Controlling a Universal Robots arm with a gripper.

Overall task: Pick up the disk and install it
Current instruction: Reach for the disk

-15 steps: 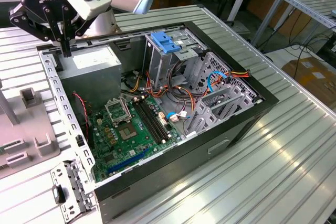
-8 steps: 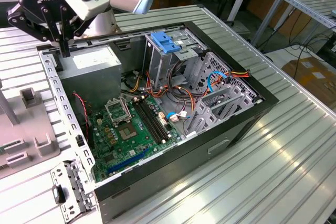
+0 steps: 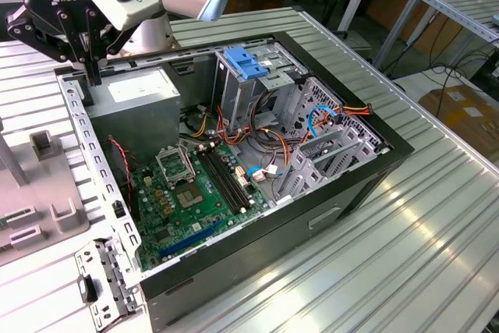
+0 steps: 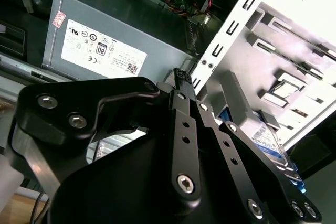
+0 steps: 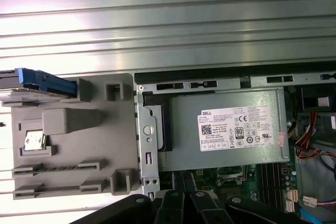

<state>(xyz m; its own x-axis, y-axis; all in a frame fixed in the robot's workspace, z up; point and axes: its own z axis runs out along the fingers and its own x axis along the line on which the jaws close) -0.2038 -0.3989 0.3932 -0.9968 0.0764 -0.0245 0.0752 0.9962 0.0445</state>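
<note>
The disk (image 5: 32,84) stands on edge in a slot at the far end of a grey fixture (image 5: 79,145) beside the computer case; its blue rail and tab face the case. In the second wrist view the disk (image 4: 269,139) shows past the gripper's linkage, with blue plastic along its edge. My gripper (image 3: 92,76) hangs over the case's back corner, above the grey power supply (image 3: 132,111), about a fixture's length from the disk. Its black fingers (image 4: 180,74) sit together, shut on nothing. The fingertips (image 5: 184,182) also show over the case's metal rim.
The open case (image 3: 234,154) holds a green motherboard (image 3: 187,193), bundled cables and a metal drive cage with a pale-blue ribbed clip (image 3: 245,64) on top. The case rests on a ribbed metal table (image 3: 405,232). The fixture (image 3: 39,193) lies at the exterior view's left.
</note>
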